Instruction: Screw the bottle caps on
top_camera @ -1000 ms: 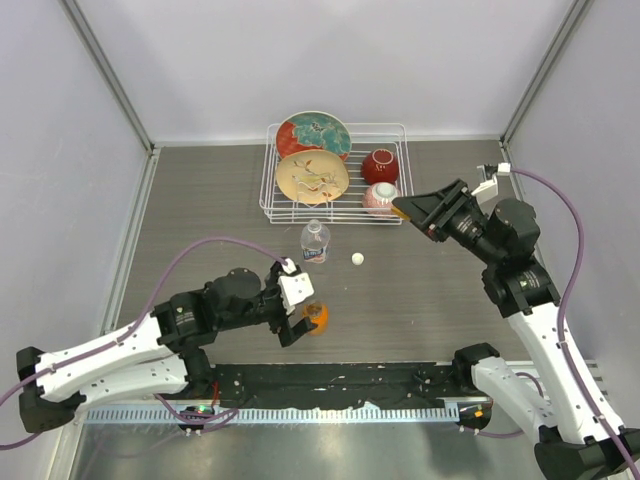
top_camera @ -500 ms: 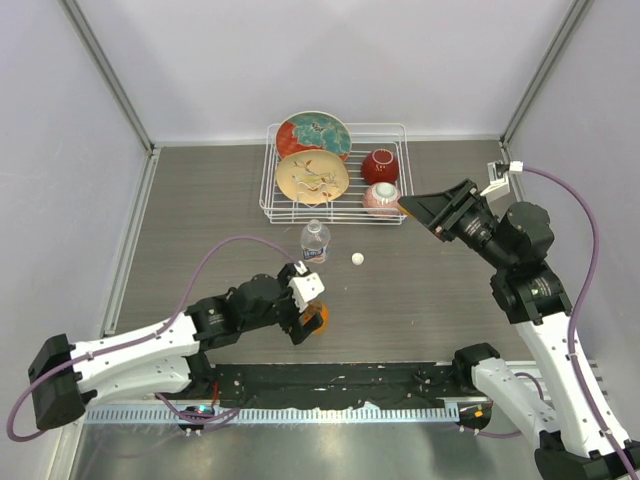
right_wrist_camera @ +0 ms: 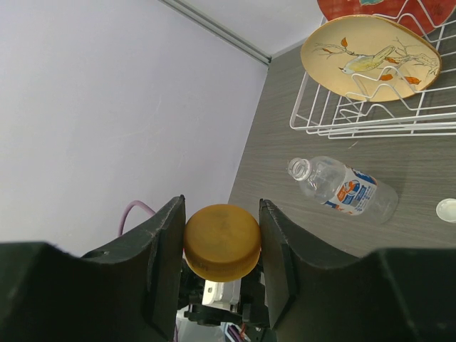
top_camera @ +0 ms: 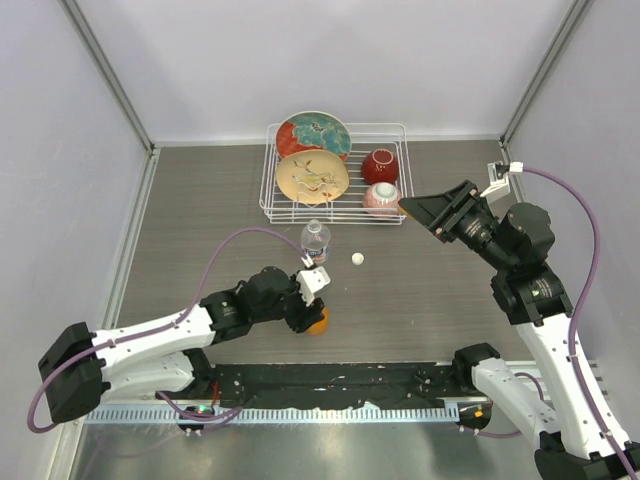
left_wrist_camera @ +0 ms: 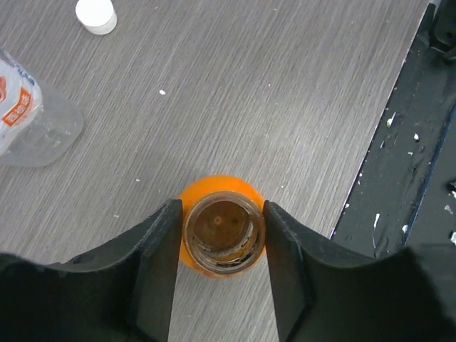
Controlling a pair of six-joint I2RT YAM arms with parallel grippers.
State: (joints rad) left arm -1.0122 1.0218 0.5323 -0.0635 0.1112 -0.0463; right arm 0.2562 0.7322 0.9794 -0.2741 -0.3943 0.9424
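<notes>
The squat orange bottle [top_camera: 318,321] stands upright and uncapped near the table's front, its open mouth [left_wrist_camera: 223,226] facing up in the left wrist view. My left gripper [left_wrist_camera: 222,215] is shut on it, one finger against each side. My right gripper [right_wrist_camera: 221,217] is raised at the right, shut on the orange cap [right_wrist_camera: 221,241], which also shows at the tip of the right gripper [top_camera: 407,209] in the top view. The clear bottle [top_camera: 315,242] with the white-blue label stands uncapped behind the orange one. The white cap [top_camera: 357,259] lies on the table to its right.
A white wire dish rack [top_camera: 266,190] at the back holds two plates, a red bowl [top_camera: 380,165] and a pink bowl [top_camera: 381,198]. A black strip [left_wrist_camera: 399,178] runs along the near table edge, close to the orange bottle. Walls stand on three sides.
My left arm moved lower and its jaws closed from wide open onto the orange bottle. The right gripper drifted slightly with the orange cap, then held still.
</notes>
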